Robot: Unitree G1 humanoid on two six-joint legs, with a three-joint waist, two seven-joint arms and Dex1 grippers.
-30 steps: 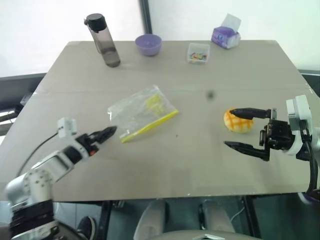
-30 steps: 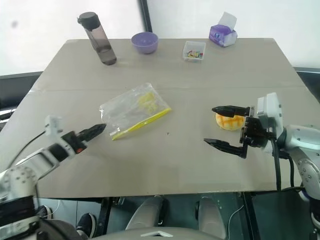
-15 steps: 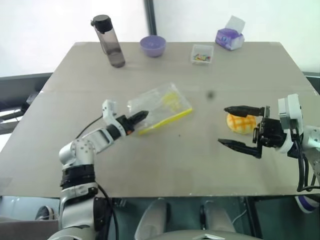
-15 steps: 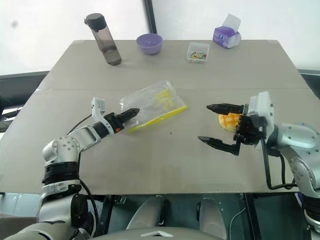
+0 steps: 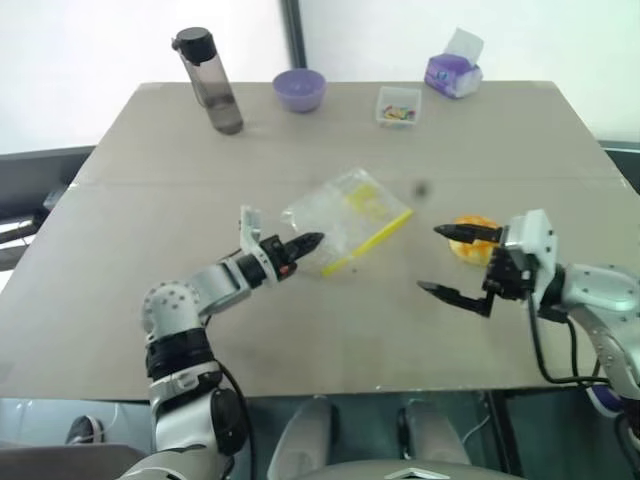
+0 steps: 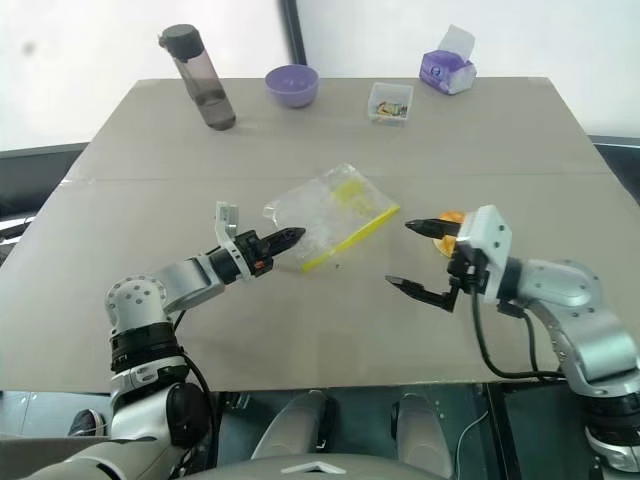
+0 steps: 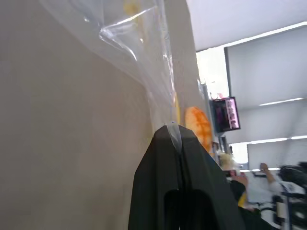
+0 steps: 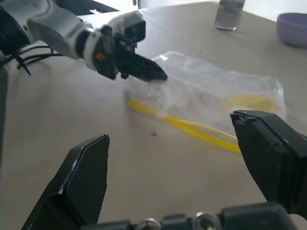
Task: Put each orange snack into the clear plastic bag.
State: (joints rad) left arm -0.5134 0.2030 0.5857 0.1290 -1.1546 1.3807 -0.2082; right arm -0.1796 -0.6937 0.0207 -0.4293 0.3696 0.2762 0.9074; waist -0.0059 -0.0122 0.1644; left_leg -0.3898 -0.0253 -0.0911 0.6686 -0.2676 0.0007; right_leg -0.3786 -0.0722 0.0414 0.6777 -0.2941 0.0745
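One crinkly clear plastic bag [image 5: 350, 218] corner is pinched by the closed left end effector [image 5: 312, 241]; right end effector [image 5: 447, 262] gapes.

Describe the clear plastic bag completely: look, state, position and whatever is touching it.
The clear plastic bag is a crinkly, see-through rectangular zip bag with a yellow strip along one long edge and faint yellow print inside. It appears empty and lies slanted near the middle of the table. The left pincer is shut on its near corner, which the left wrist view shows pinched between the black fingers. The orange snack sits apart from it.
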